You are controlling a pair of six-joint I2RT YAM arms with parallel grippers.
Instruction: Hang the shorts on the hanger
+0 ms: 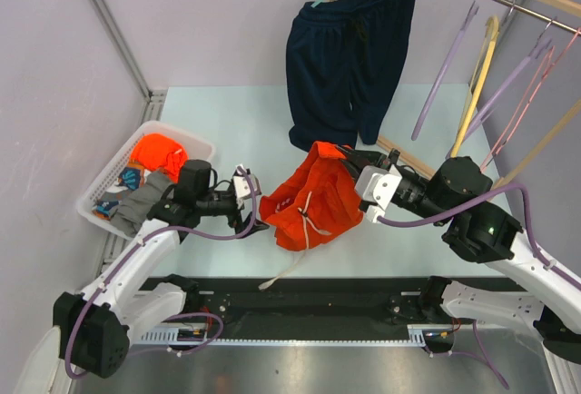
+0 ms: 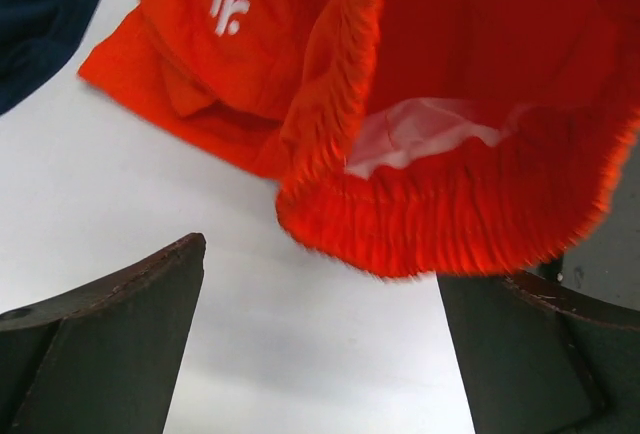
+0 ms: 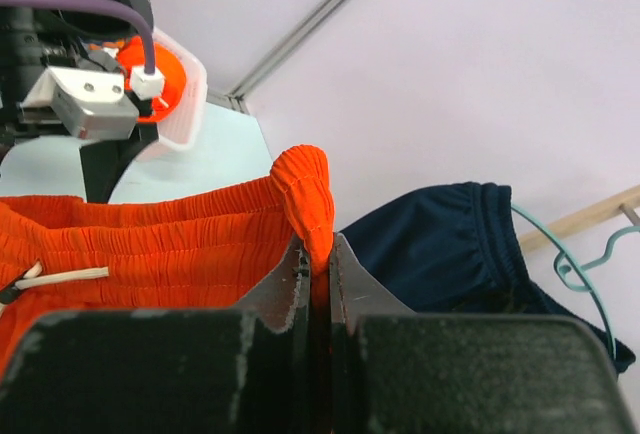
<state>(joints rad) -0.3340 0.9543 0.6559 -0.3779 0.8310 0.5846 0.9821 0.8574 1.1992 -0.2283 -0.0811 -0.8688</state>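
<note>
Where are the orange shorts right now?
In the overhead view the orange shorts are in the middle, waistband pinched by the right claw, just below the hanging navy shorts, the open left claw beside their left edge.

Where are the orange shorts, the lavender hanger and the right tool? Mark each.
shorts (image 1: 309,196), top view, middle of fabric
hanger (image 1: 445,72), top view, long arm
right tool (image 3: 318,254), right wrist view, between its fingertips

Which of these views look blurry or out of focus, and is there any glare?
Left wrist view: the waistband of the orange shorts is soft, near the lens. Right wrist view: the right fingers are blurred, the shorts beyond sharper. Top view: evenly lit, sharp, no strong glare.
</note>
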